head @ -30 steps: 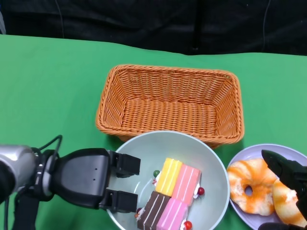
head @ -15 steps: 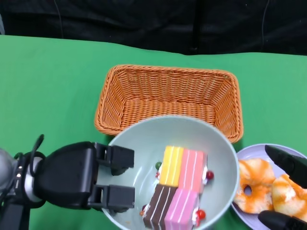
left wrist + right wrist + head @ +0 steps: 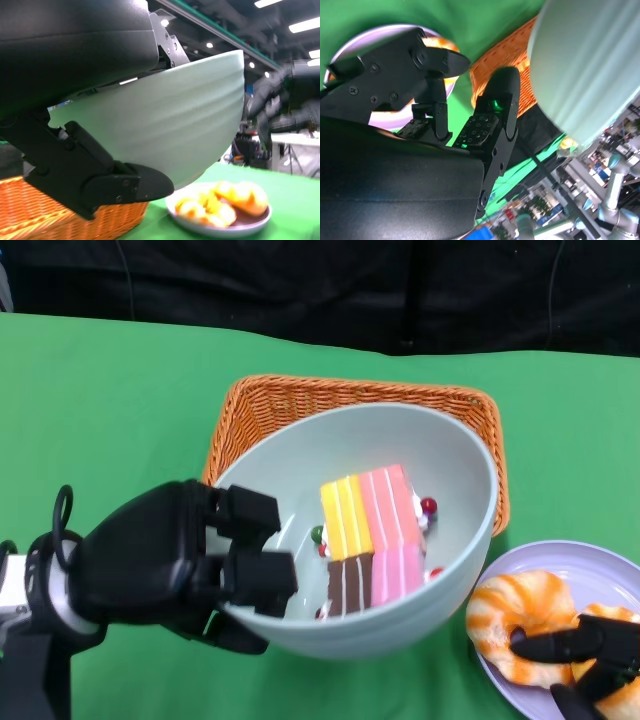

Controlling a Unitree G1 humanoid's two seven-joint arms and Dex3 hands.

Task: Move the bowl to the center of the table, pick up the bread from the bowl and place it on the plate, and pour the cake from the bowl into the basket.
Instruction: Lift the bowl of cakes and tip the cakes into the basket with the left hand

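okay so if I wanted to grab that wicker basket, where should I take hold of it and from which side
Take the basket by its far left rim, coming from the left or far side. That woven edge is exposed and thin enough to pinch. The raised bowl held by the left hand covers its near side.

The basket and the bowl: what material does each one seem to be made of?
The basket looks like woven wicker or an imitation of it, orange-brown and matte, with visible strands. The bowl looks like smooth pale green plastic or glazed ceramic, faintly ridged outside; which one is unclear.
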